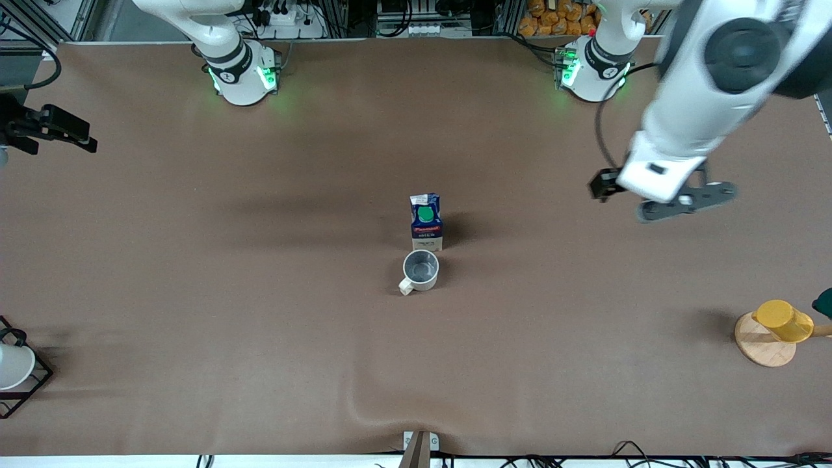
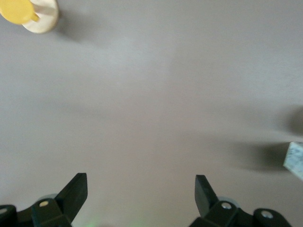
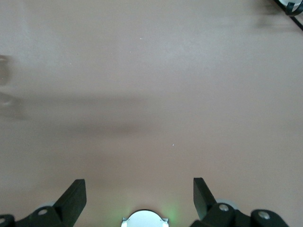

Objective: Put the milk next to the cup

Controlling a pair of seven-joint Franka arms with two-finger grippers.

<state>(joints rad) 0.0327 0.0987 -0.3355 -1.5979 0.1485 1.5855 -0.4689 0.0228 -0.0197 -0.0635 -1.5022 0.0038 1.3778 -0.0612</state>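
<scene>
The milk (image 1: 426, 221), a dark-blue carton with a green cap, stands upright mid-table. The cream-white cup (image 1: 420, 270) stands just nearer the front camera, close to the carton, with its handle toward the right arm's end. My left gripper (image 1: 686, 200) hangs in the air over bare table toward the left arm's end, well away from both. In the left wrist view it is open and empty (image 2: 141, 182), and a pale corner of the milk (image 2: 294, 158) shows at the edge. My right gripper (image 3: 139, 187) is open and empty over bare table by its own base, at the left edge of the front view.
A yellow cup (image 1: 783, 320) lies on a wooden disc stand (image 1: 762, 344) at the left arm's end; both show in the left wrist view (image 2: 16, 9). A white cup in a black wire rack (image 1: 13, 367) sits at the right arm's end. My black right gripper (image 1: 49, 127) juts in there.
</scene>
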